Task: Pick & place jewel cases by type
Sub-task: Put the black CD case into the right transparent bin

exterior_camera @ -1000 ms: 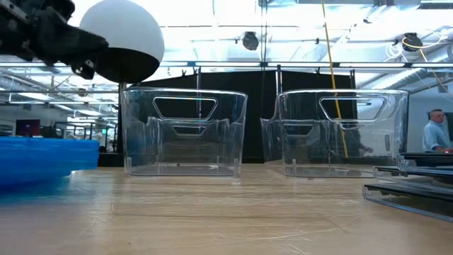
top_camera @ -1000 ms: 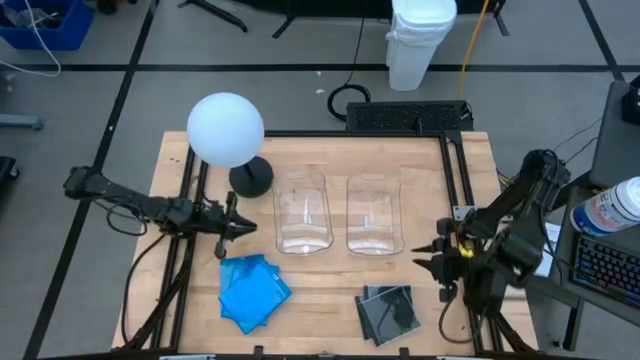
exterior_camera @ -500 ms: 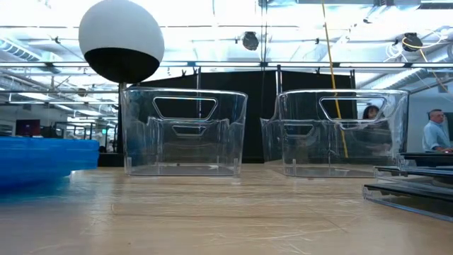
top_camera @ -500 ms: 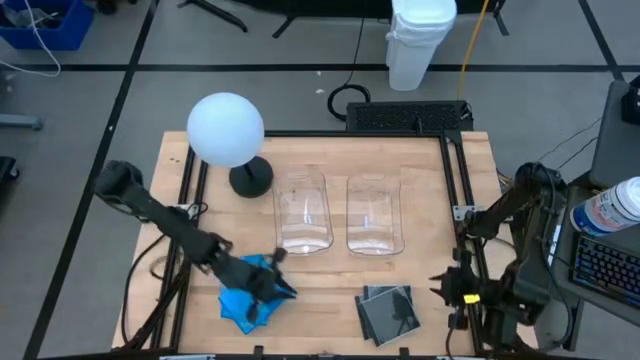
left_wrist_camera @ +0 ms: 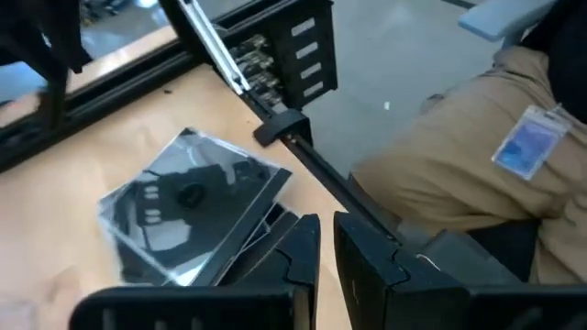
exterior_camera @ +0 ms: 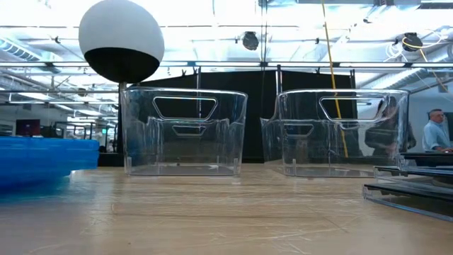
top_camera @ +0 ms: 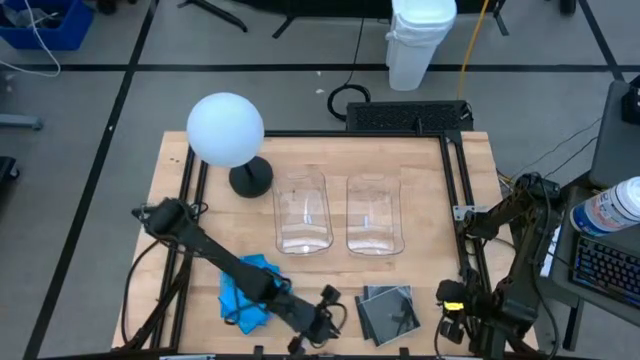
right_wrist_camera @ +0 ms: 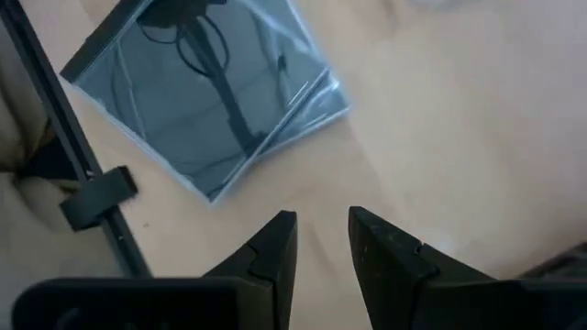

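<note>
A pile of translucent blue jewel cases (top_camera: 238,300) lies flat near the table's near-left edge, also seen in the low view (exterior_camera: 42,159). A pile of dark grey jewel cases (top_camera: 388,312) lies flat near the near-right edge (left_wrist_camera: 188,206) (right_wrist_camera: 202,101). My left arm reaches across the blue pile. My left gripper (top_camera: 322,318) (left_wrist_camera: 326,229) hangs shut and empty between the two piles, by the near edge. My right gripper (top_camera: 447,305) (right_wrist_camera: 321,220) hovers just right of the dark pile, fingers a little apart, holding nothing.
Two clear bins (top_camera: 302,212) (top_camera: 374,215) stand side by side at the table's middle. A white globe lamp (top_camera: 225,130) stands at the far left. A person in tan trousers (left_wrist_camera: 440,174) stands close to the near edge. Bare wood lies between bins and piles.
My left arm has swung from the table's left side over the blue pile, toward the near edge and the dark cases. My right gripper has drawn back toward the near edge, beside the table's right rail. The cases and bins have stayed where they were.
</note>
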`<action>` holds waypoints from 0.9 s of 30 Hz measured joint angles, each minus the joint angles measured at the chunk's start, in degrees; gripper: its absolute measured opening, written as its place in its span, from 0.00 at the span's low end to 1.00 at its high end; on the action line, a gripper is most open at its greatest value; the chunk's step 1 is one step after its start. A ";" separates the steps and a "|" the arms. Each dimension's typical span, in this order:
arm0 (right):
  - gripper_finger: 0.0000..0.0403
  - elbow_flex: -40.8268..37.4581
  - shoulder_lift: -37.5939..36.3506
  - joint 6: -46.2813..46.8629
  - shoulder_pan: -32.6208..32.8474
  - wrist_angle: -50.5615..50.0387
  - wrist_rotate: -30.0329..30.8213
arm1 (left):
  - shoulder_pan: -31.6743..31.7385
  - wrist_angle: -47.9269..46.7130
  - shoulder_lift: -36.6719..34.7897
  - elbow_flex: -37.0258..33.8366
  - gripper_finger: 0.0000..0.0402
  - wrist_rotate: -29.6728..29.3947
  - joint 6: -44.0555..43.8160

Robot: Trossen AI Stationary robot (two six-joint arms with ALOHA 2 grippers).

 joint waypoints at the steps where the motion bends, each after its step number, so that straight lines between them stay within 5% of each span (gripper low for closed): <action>1: 0.24 -0.88 0.01 1.34 -0.02 1.76 -0.34 | 0.34 0.15 1.04 0.87 0.11 0.97 -0.17; 16: 0.25 -15.74 0.04 5.02 -2.84 30.89 -6.98 | 1.46 4.33 9.52 2.18 0.11 1.81 -1.67; 27: 0.31 -17.35 -2.34 2.33 -2.64 33.39 -2.79 | 2.29 6.70 11.46 2.20 0.11 -2.28 4.15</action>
